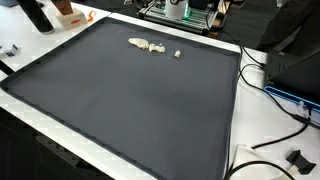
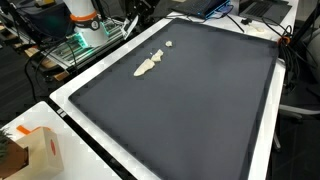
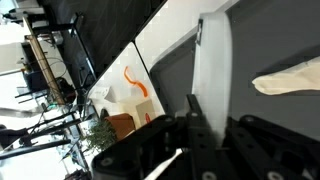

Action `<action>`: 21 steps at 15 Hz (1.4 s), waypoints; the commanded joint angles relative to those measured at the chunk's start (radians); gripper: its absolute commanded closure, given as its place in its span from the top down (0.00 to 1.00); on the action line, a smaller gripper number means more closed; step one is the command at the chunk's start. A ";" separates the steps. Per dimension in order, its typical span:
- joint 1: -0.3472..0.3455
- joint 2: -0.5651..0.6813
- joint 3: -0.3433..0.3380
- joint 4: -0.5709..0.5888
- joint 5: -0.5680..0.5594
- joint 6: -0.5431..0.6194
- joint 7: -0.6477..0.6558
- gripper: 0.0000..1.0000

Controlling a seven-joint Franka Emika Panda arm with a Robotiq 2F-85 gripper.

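In the wrist view my gripper comes in from the bottom, its black fingers close together. A flat white strip sticks out from between them, over the dark mat. The jaws press on its near end. A pale piece lies on the mat to the right of the strip. In both exterior views the same pale scraps lie near the far edge of the mat. Only the second exterior view shows the gripper.
A white table border surrounds the mat. An orange and white box stands at one corner, by a small plant. Cables run along one side. The robot base and electronics stand behind the far edge.
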 commanded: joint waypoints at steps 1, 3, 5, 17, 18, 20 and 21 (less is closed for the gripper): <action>0.075 0.118 -0.073 0.055 -0.089 -0.030 0.013 0.01; 0.097 0.166 -0.103 0.071 -0.112 -0.023 0.015 0.01; 0.114 0.211 -0.128 0.085 -0.123 -0.025 0.024 0.01; 0.201 0.413 -0.192 0.192 -0.146 -0.040 0.021 0.01; 0.210 0.420 -0.192 0.199 -0.146 -0.043 0.021 0.01; 0.228 0.434 -0.190 0.216 -0.145 -0.053 0.020 0.01; 0.239 0.441 -0.188 0.225 -0.146 -0.062 0.020 0.01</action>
